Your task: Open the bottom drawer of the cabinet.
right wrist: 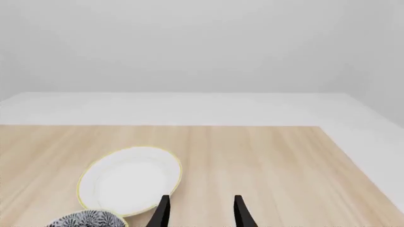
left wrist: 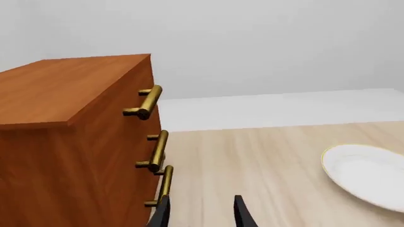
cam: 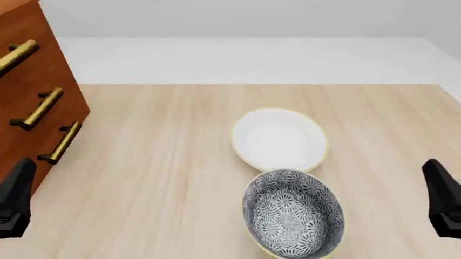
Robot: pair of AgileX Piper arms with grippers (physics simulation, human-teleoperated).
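The cabinet (cam: pixel 29 70) stands at the table's left edge, its three brass handles facing right. The bottom drawer (cam: pixel 40 143) sits flush with the two above it; its handle (cam: pixel 62 142) is the lowest bar. In the left wrist view the cabinet (left wrist: pixel 69 156) fills one side and the bottom handle (left wrist: pixel 166 182) lies just ahead of one fingertip (left wrist: pixel 162 213). My left gripper (left wrist: pixel 200 215) is open and empty, close beside that handle; it also shows in the front view (cam: pixel 14 197). My right gripper (right wrist: pixel 200 213) is open and empty, low at the right (cam: pixel 443 197).
A white bowl (cam: pixel 279 138) sits mid-table, with a dark patterned bowl (cam: pixel 292 213) touching its near side. Both show in the right wrist view, white bowl (right wrist: pixel 129 179) and patterned bowl (right wrist: pixel 88 220). The table's far edge (cam: pixel 252 84) meets a pale floor.
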